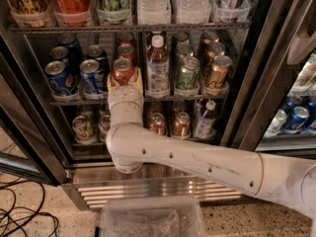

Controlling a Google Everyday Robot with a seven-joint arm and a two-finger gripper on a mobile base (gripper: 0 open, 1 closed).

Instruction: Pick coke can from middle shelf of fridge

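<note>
The coke can [123,69], red with a silver top, stands at the front of the fridge's [256,83] middle shelf [197,97], with more red cans behind it. My gripper [124,78] reaches up from below on a white arm [197,162]. Its beige fingers [110,83] hug the can on both sides, still closing on it. The wrist hides the can's lower part.
Blue Pepsi cans [59,75] stand left of the coke can and a bottle [158,65] right of it, then green [187,73] and gold cans [218,73]. A tall red Coca-Cola can [73,1] is on the top shelf. A clear bin [150,218] and cables [19,211] lie on the floor.
</note>
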